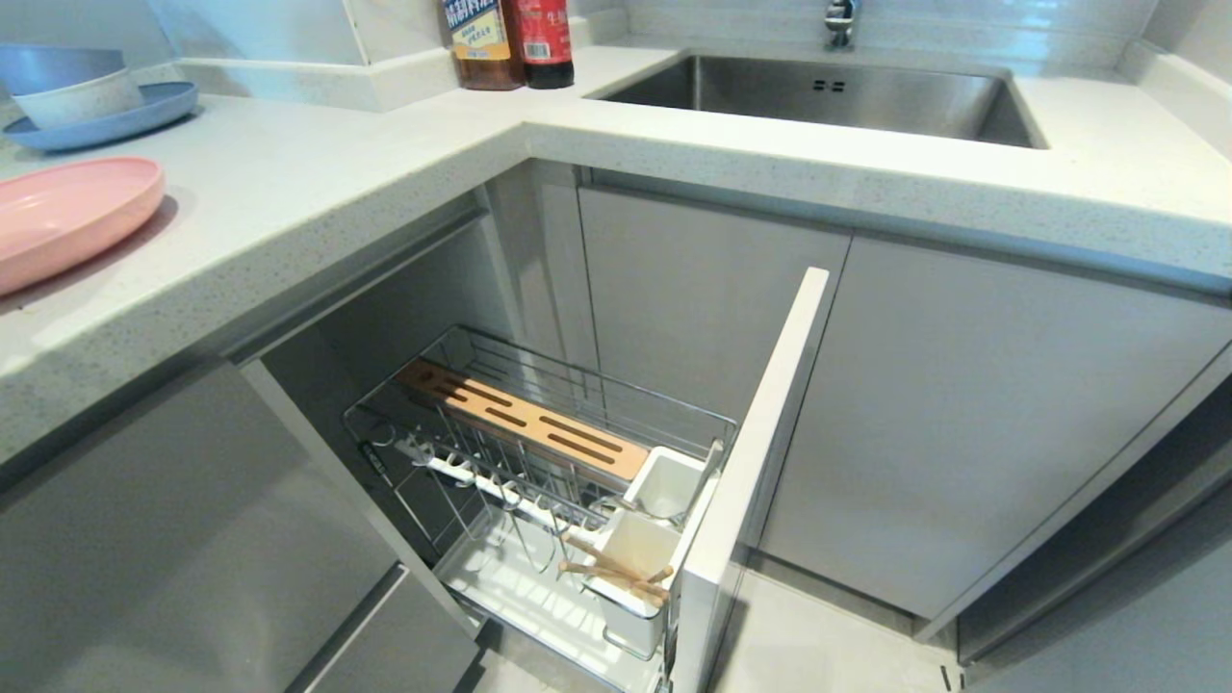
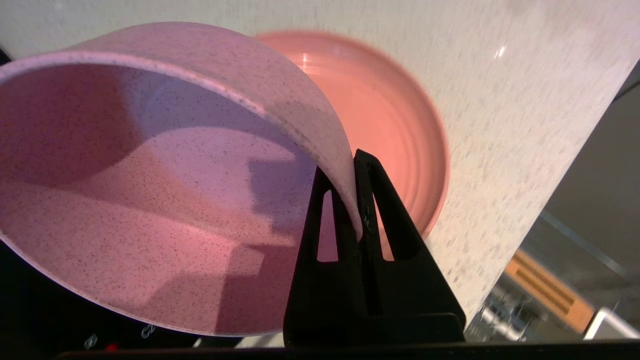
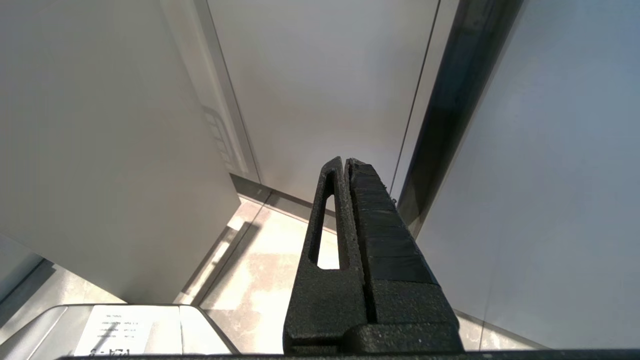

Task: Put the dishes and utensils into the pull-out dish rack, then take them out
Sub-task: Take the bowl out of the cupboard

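My left gripper is shut on the rim of the small pink bowl, held above the counter, outside the head view. Beneath it the wide pink plate rests on the countertop; the same pink plate shows at the counter's left edge in the head view. The pull-out dish rack stands drawn out below the counter, with its slotted wooden strip on top. Wooden chopsticks lean in its near white utensil cup. The fork is out of view. My right gripper hangs shut and empty near the floor.
A blue plate with stacked bowls sits at the counter's far left. Two bottles stand in the corner beside the steel sink. The rack's pale front panel juts out toward me. Grey cabinet doors close off the right.
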